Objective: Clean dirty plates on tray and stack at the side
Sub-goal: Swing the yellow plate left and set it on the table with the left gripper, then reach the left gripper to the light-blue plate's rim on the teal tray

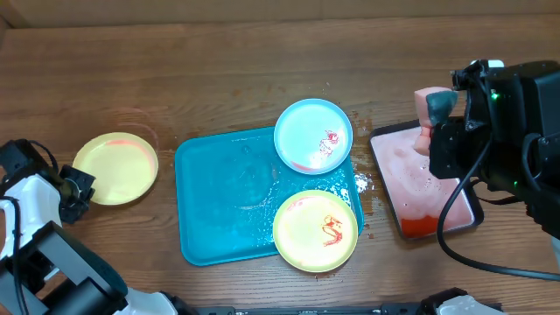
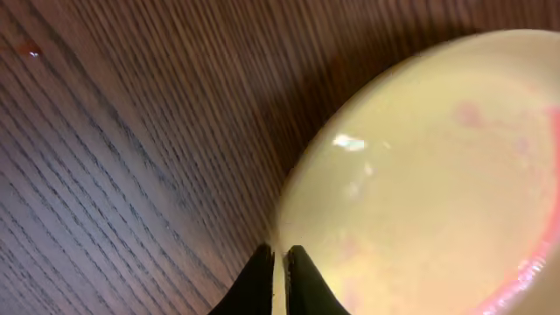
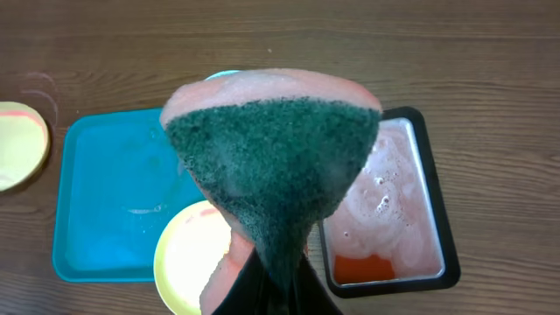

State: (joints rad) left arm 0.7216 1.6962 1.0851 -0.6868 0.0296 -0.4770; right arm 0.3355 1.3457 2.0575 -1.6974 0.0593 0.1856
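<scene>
Blue plate (image 1: pixel 313 135), yellow plate (image 1: pixel 316 230), both red-smeared, overhang tray (image 1: pixel 219 201) right rim; third plate (image 1: pixel 115 167) on counter (image 1: pixel 219 70) left of tray. We see left tool (image 2: pixel 279 254) at its rim, jaws almost together, grip unclear. Right tool (image 3: pixel 276 284) pinches sponge (image 3: pixel 273 166) above black tray (image 1: pixel 404 175), right of tray.

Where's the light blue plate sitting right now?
In the overhead view, the light blue plate rests on the far right corner of the turquoise tray, overhanging its rim, left of the black-rimmed tray.
</scene>
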